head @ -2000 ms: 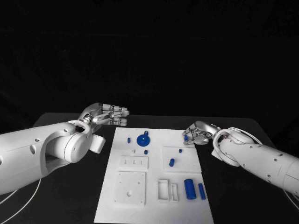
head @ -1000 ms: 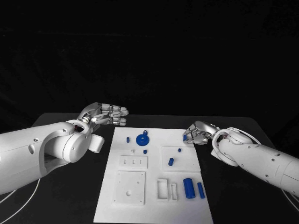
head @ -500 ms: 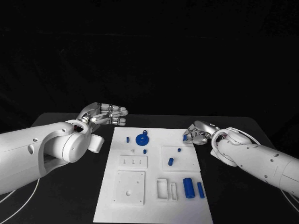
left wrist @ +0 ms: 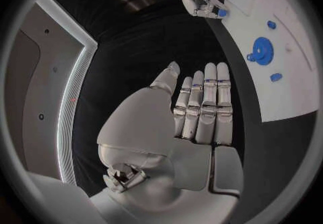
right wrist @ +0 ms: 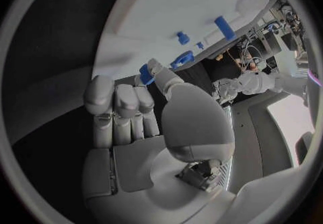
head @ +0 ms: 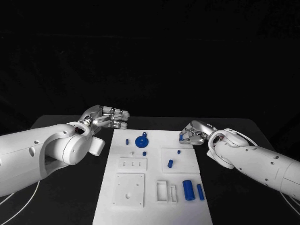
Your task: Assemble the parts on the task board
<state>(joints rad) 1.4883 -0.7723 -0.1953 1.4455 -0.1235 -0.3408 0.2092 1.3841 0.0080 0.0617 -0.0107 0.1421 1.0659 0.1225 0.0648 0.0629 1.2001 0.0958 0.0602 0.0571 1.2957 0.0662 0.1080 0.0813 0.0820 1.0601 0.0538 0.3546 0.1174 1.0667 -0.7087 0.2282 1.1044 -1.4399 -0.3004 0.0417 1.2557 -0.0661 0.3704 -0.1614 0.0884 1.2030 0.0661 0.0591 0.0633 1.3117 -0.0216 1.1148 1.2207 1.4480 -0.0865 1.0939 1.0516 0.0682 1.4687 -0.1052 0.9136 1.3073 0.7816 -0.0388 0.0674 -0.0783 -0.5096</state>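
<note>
In the head view, the left hand (head: 108,116) hovered over the black table (head: 69,123) just off the far left corner of the task board (head: 153,197), holding nothing. The right hand (head: 192,132) sat at the board's far right edge, fingers curled in around what looked like a small blue part (head: 183,138), though that was hard to make out there. Other blue parts lay on the board, among them a round disc (head: 142,139) near the far end and a cylinder (head: 188,189) nearer the robot.

In the left wrist view, the left hand (left wrist: 202,108) was flat, fingers straight and side by side, empty.

In the right wrist view, the right hand (right wrist: 128,108) pinched the small blue part (right wrist: 146,74) between thumb and fingertips, right at the board's edge.
</note>
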